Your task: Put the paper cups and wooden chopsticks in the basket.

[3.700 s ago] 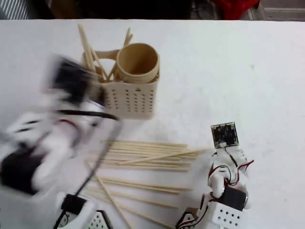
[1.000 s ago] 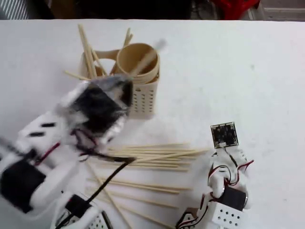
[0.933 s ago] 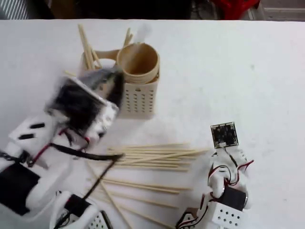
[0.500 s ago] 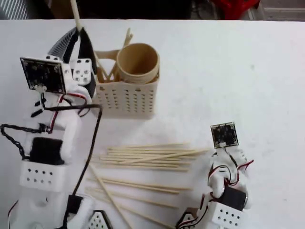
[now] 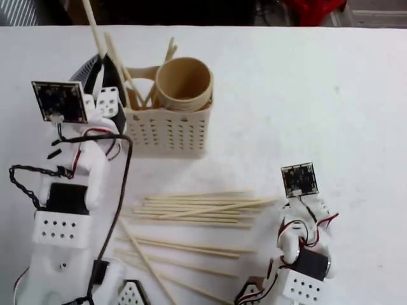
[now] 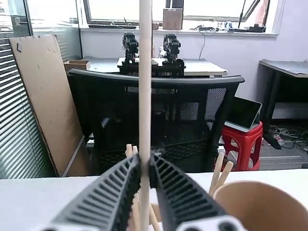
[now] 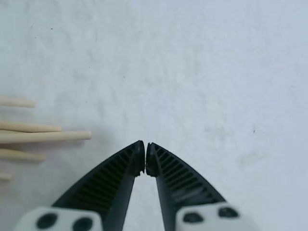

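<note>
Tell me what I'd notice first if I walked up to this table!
The left gripper pinches one chopstick upright between its fingers, right by the white basket's left end. The basket holds a paper cup and a few sticks. A pile of loose chopsticks lies on the table in front of it.

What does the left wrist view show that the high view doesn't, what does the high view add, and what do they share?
Left wrist view: a close look at the left gripper shut on the upright chopstick, with a black chair and a red stool in the room behind. High view: the loose chopsticks lying on the table, the basket wall and the right arm. Both: the held chopstick, the paper cup and the standing chopsticks beside it.
</note>
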